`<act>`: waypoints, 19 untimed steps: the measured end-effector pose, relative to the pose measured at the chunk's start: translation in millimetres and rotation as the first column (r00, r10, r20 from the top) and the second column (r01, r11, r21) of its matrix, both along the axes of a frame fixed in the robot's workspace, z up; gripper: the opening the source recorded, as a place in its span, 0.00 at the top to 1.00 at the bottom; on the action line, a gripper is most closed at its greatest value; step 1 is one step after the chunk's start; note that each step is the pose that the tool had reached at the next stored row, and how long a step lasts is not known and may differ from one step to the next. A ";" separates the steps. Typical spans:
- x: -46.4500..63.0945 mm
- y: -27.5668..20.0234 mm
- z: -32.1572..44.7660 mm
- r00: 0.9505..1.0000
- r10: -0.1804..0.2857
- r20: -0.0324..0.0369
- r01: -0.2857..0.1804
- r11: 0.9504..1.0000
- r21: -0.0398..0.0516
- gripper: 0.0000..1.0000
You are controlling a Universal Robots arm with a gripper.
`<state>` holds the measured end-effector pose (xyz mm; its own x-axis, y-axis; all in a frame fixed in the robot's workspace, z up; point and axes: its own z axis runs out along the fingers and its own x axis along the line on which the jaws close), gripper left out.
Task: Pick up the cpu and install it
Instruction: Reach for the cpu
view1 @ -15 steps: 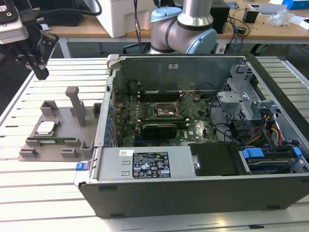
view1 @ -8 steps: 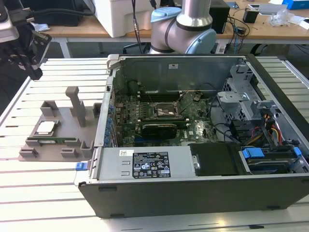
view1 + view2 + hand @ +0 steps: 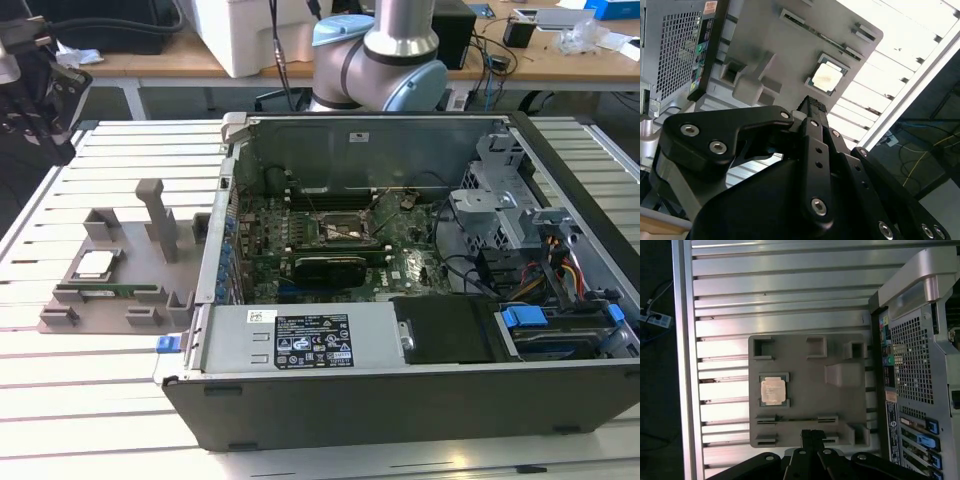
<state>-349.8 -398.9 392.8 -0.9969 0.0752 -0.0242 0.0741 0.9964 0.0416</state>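
the claw (image 3: 812, 433) is closed, gripping nothing. the cpu (image 3: 773, 390) sits in its tray (image 3: 840, 407) well below it, not yet picked up.

cpu (image 3: 773, 390) | silvery sq chip, dark rim | flat, seated in grey tray (image 3: 805, 395) recess

Bright, even light filled the exterior view; the slatted table (image 3: 100, 400) shone pale at eight o'clock, while the computer case (image 3: 400, 400) held shade inside. In the second wrist view the table burned to white glare and the gripper (image 3: 812, 105) stood dark against it. Glare streaked the table in the first wrist view.
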 end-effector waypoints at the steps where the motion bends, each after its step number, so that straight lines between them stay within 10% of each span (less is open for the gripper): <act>1: -2.4 0.0 0.0 1.000 0.000 0.000 0.000 1.000 0.000 0.89; 19: -28.5 0.0 -0.1 1.000 0.000 0.000 0.000 1.000 0.000 0.89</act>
<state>-378.3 -398.9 392.7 -0.9969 0.0752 -0.0243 0.0742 0.9964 0.0417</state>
